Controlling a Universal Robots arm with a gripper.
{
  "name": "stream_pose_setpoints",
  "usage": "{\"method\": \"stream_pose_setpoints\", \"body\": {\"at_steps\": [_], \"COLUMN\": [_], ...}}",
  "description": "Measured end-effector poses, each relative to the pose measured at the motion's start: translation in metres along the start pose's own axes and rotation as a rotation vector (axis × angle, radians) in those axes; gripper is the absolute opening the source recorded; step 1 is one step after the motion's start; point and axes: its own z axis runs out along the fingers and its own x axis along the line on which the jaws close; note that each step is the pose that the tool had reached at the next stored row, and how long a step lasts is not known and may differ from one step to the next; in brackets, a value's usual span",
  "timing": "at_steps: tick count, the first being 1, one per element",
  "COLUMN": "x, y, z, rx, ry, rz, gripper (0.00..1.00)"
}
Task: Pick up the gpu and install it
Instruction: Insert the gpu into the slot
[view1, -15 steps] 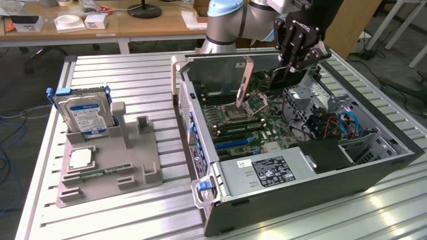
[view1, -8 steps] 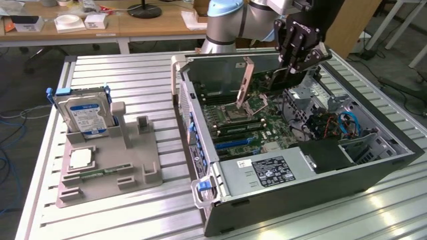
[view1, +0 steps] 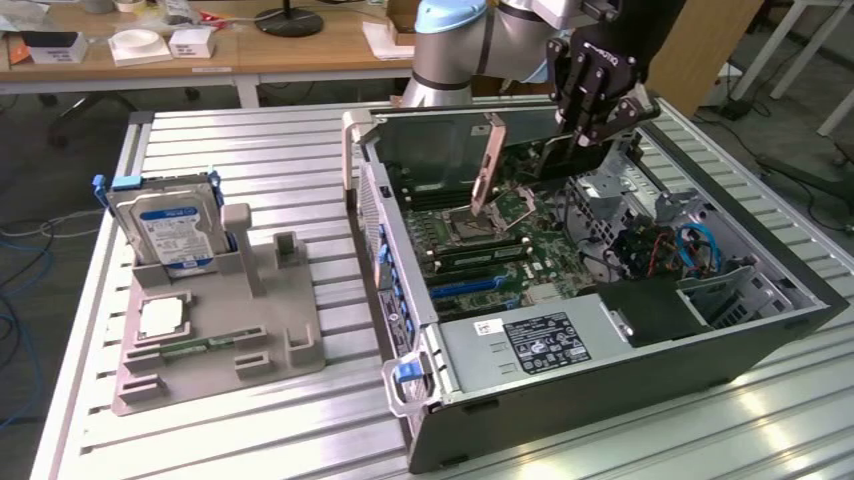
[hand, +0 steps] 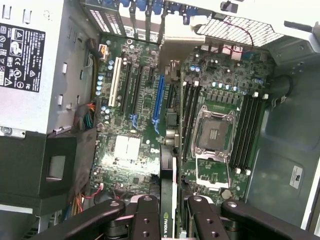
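Pinched in the hand (hand: 172, 212), the gpu (hand: 167, 185) was held over the motherboard (hand: 127, 150); if tilted, the blue slot (hand: 158, 102) could be missed.

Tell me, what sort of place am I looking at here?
Probably a robotics lab or workshop: a robot arm's black tool holds a thin circuit card over an open black computer case on a ribbed metal table, with cluttered wooden desks behind.
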Motion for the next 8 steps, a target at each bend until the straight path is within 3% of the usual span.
{"method": "stream_pose_setpoints", "body": {"at_steps": [8], "x": [-0.0002], "y": [0.0022], "z": [0.0005], "rx": [0.0022], "ry": [-0.0004], "rz": [0.033], "gripper": [0.26]}}
